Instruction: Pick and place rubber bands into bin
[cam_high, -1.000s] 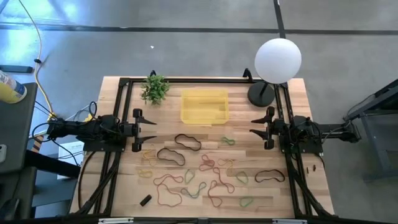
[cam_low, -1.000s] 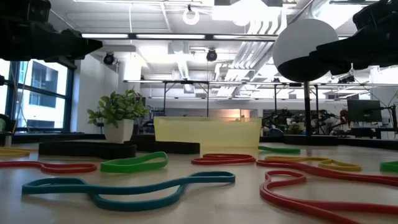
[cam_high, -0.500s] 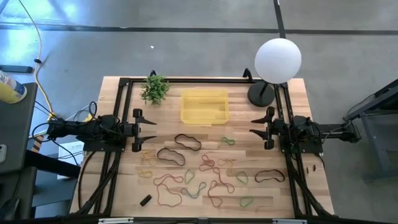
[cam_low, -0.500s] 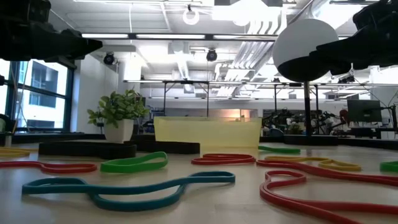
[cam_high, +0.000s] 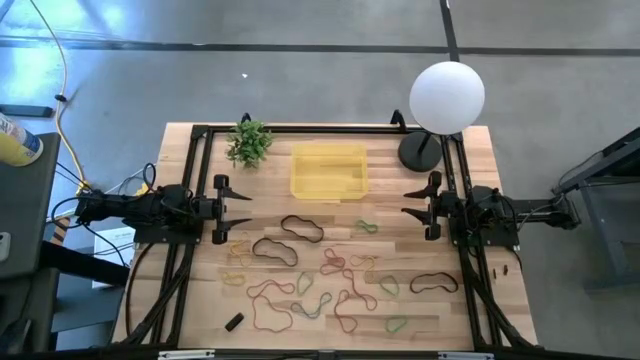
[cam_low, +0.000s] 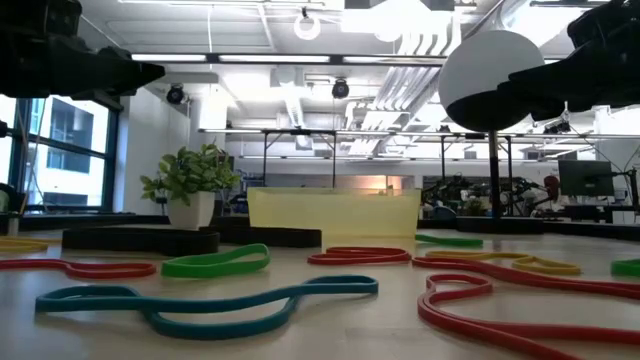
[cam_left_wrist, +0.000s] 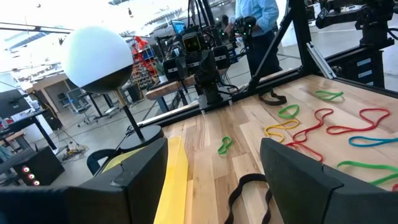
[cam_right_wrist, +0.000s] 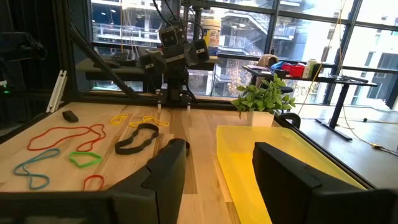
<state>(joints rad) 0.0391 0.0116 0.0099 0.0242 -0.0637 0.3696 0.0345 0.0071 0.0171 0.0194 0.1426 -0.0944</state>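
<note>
floor: grey concrete (cam_high: 300, 85) | ceiling: white pipes and strip lights (cam_low: 300, 40) | windows: tall panes on a city street (cam_right_wrist: 261, 31) | furniture: desks and workbenches (cam_left_wrist: 37, 106) | person: in blue shirt, standing (cam_left_wrist: 261, 25)

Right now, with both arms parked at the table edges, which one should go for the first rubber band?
Left, probably. The left gripper is open beside the yellow rubber bands and the black rubber band. The right gripper, also open, has only the small green rubber band nearby. The bin sits between them.
</note>
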